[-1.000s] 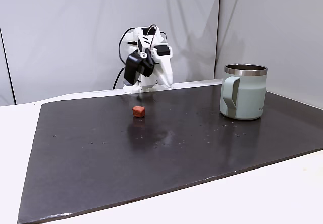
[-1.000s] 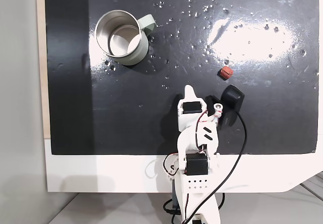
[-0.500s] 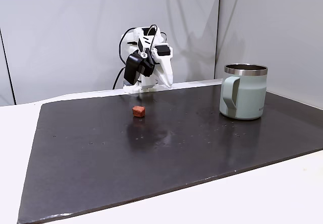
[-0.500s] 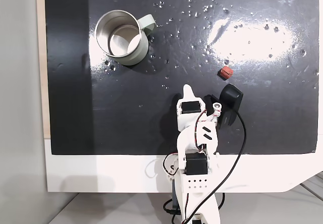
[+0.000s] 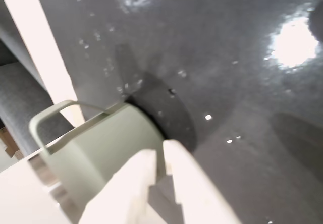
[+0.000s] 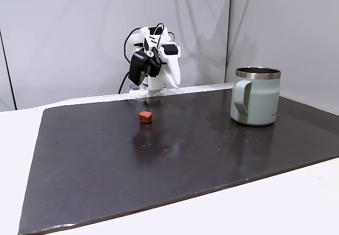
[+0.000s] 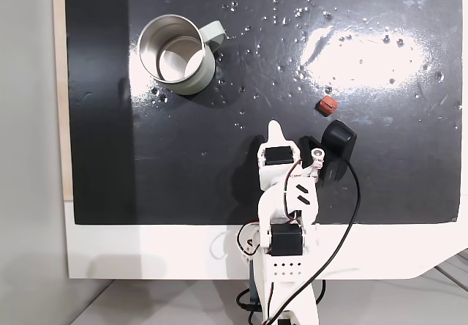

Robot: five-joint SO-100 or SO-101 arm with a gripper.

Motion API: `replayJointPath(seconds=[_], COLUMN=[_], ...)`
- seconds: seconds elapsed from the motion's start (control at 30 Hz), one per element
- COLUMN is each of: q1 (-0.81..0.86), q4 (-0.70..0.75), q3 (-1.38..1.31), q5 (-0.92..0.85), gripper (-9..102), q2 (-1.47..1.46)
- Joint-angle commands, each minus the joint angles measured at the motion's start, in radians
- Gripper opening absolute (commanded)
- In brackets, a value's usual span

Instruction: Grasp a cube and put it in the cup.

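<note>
One cube (image 7: 327, 105) lies mid-table near the arm's edge; the cup (image 7: 176, 55) stands toward a far corner. We see the jaws (image 5: 160, 156) nearly closed, empty. Descending unopened, we judge, would knock the cube away.

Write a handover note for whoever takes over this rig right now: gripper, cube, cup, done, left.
Gripper: empty, fingers nearly together, raised near the arm's base; the wrist view looks toward the cup.
Cube: lying free on the dark mat, just beyond the arm and to its right in the top-down fixed view.
Cup: upright on the mat, on the left in that view, handle pointing right, nothing visible inside.
Done: nothing; cube not yet grasped.
Left: reach to the cube, grasp it, carry it over the cup, drop it in.
</note>
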Motion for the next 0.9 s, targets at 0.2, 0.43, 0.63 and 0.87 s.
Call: replayJointPath(seconds=[0.2, 0.43, 0.63, 0.87], q1=[0.040, 0.101, 0.141, 0.156], q4=[0.031, 0.026, 0.095, 0.235], q3=[-0.195, -0.403, -0.683, -0.939], q5=[-0.003, 0.049, 0.143, 0.206], gripper=[0, 0, 0, 0], q2=[-0.043, -0.245, -0.552, -0.739])
